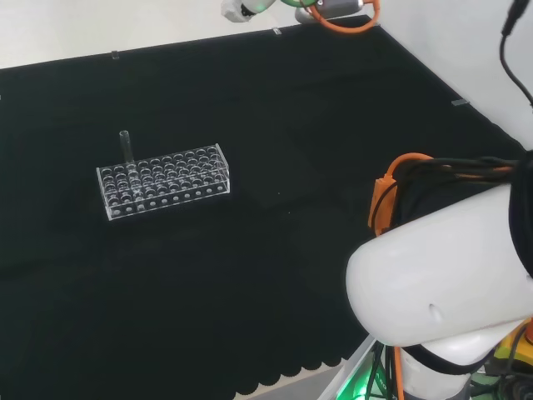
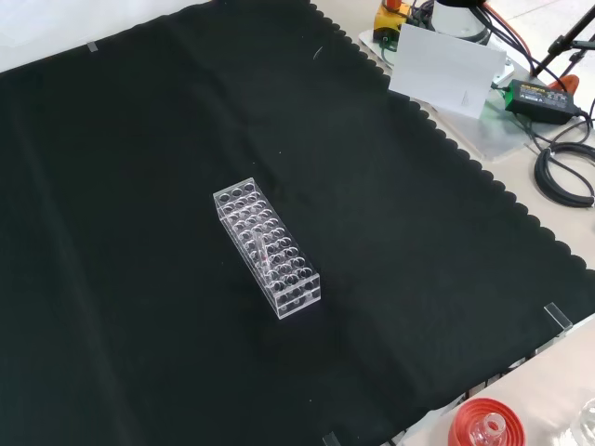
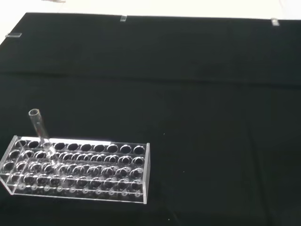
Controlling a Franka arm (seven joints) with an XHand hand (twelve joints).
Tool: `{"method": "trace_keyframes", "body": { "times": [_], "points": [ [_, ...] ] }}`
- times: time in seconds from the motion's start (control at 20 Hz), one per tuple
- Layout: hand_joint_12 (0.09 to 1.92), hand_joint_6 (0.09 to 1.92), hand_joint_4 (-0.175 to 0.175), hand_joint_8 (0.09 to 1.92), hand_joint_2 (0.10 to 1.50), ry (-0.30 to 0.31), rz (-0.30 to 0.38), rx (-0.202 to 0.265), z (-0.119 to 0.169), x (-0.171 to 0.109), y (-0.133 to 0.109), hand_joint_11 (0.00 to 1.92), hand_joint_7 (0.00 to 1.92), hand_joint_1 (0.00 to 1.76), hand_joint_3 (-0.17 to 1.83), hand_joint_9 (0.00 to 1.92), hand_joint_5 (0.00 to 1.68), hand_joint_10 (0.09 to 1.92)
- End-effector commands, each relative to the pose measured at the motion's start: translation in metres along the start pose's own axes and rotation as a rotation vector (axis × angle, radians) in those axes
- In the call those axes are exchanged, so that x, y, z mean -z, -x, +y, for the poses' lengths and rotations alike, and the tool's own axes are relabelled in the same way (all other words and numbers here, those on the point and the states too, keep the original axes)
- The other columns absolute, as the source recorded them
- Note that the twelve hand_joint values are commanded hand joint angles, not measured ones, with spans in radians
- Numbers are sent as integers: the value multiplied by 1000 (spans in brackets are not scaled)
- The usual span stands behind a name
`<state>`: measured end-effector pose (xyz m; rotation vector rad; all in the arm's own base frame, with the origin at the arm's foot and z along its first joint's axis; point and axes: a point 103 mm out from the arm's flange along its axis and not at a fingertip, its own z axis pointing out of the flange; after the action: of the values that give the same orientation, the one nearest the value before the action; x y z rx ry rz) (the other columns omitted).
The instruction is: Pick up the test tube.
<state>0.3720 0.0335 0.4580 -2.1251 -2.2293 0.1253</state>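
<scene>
The desk's black cloth [image 1: 275, 125] lies bare and wide on every side of the clear plastic rack of round holes [image 1: 163, 182], well clear of the scalloped edge. One clear glass test tube [image 1: 126, 147] stands upright in a hole near the rack's far left corner in the head view. Whether the hand is spread or closed cannot be told; a white arm link [image 1: 441, 279] stands at the head view's right.
</scene>
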Motion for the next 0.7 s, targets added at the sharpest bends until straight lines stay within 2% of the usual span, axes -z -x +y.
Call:
{"method": "trace_keyframes", "body": {
  "times": [0.05, 0.7],
  "points": [
    [1393, 87, 7, 746, 772, -27, -7, 70, 46, -11, -23, 0, 4, 659, 381, 38, 160, 984],
    [1428, 87, 3, 764, 771, -112, -11, 128, 110, -40, -42, 0, 17, 681, 374, 65, 180, 987]
  ]
}}
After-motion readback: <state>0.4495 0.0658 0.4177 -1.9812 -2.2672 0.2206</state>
